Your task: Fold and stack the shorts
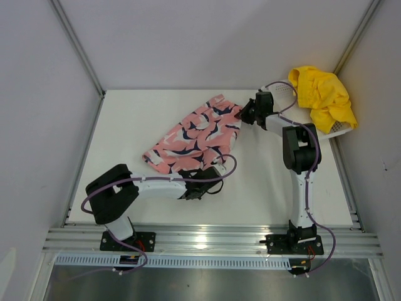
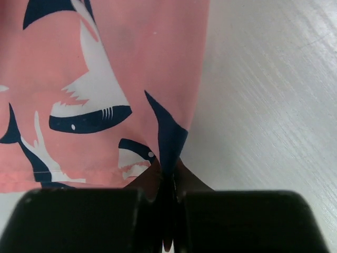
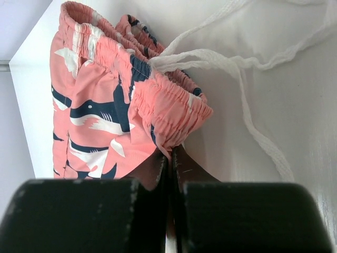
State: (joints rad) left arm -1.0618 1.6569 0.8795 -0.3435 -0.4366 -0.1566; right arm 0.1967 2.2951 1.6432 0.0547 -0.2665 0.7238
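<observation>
Pink shorts (image 1: 194, 133), navy-and-white shark print, lie spread on the white worktop (image 1: 125, 144) approx. at ctr. They slant from near-left up to far-right and are a bit wrinkled.

Left pincer (image 2: 168, 179) is at the near edge of the fabric. Its jaws are pressed together and clamped on a corner of the hem (image 2: 79, 176). In the left wrist cam a navy patch of print runs straight down into the closed tips, w/ bare worktop to the right of it.

Right pincer (image 3: 169, 158) is at the opposite, far-right end of the same garment. Its jaws are likewise together, pinching the gathered elastic waistband (image 3: 158, 100). The waistband bunches up in ruffles just above the tips. A white drawstring (image 3: 247, 68) trails loose from it across the worktop, partly looped.

Both arms thus grip one pair, at opposite ends, w/ the cloth lying on the worktop btwn them.

Yellow shorts (image 1: 322, 94) are well apart from the pink pair, in the far-right corner. They sit as a crumpled heap in a white mesh basket (image 1: 337, 129) and hang over its rim. Neither pincer touches them. The logo can't be made out from the top cam.
</observation>
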